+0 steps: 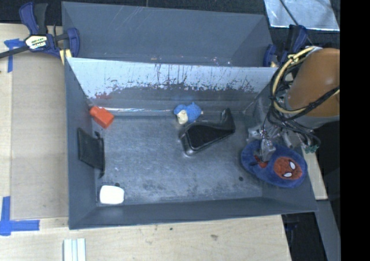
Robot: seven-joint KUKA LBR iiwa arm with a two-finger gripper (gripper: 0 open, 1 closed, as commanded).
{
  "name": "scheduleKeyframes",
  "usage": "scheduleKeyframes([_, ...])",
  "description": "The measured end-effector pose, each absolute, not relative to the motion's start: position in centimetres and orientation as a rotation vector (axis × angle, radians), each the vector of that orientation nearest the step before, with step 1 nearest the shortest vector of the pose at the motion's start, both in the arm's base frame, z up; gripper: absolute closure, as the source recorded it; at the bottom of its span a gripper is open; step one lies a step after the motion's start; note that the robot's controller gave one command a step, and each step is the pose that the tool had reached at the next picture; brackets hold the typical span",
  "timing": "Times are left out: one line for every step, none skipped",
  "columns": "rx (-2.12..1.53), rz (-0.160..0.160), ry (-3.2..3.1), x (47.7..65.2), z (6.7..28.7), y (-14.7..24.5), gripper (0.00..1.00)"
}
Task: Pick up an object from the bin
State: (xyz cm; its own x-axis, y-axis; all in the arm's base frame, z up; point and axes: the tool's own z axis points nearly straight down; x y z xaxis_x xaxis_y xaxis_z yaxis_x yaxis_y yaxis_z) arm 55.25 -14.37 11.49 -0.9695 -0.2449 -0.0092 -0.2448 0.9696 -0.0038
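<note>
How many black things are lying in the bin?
2. A flat black piece by the left wall; a curved black thing in the middle. Something small may hide under the gripper at the right.

Even, moderate overhead light puts pale glare on the far wall of the grey bin (167, 72), with soft shadows.

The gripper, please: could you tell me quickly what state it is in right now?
Gripper: open or closed cannot be told; it is over the blue round fabric item with a red spider-mask face.
</note>
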Motion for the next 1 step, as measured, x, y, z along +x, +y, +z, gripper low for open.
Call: scheduleKeyframes([-0.374, -0.007, 3.108, 53.85, 22.32, -14.1, 1.0])
